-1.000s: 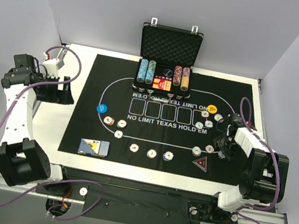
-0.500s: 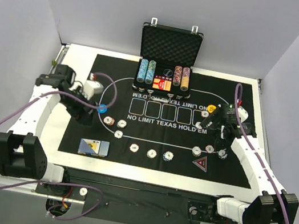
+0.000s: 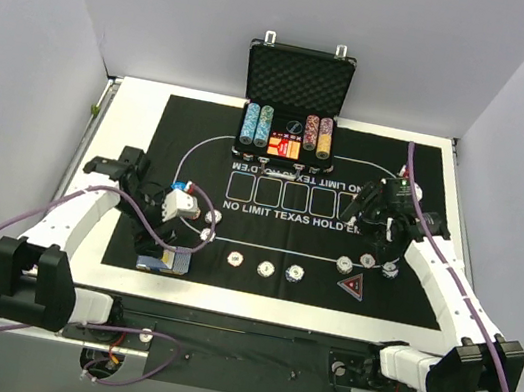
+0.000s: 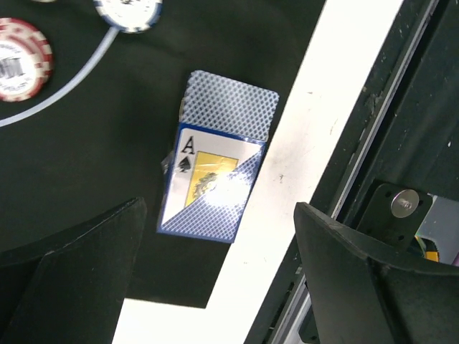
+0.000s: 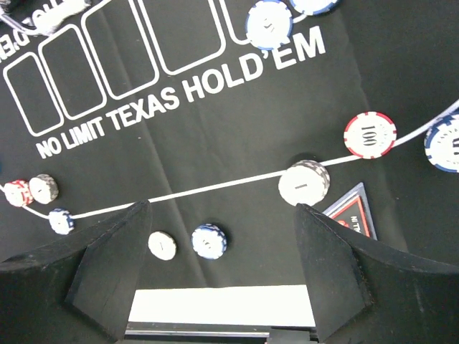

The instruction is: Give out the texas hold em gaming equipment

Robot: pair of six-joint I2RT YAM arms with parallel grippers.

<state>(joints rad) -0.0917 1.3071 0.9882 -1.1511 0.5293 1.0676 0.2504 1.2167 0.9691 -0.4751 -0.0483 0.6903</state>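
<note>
With jaws apart, the left tool [image 4: 219,211] hangs over the card deck [image 4: 222,136], long axis 1-to-7 o'clock between its fingers.

The black mat [image 5: 237,154] reads "NO LIMIT TEXAS HOLD'EM" across the upper left. A red-edged chip [image 5: 369,134] at right shows "100"; the deck [image 4: 215,172] shows "A" over a spade.
</note>
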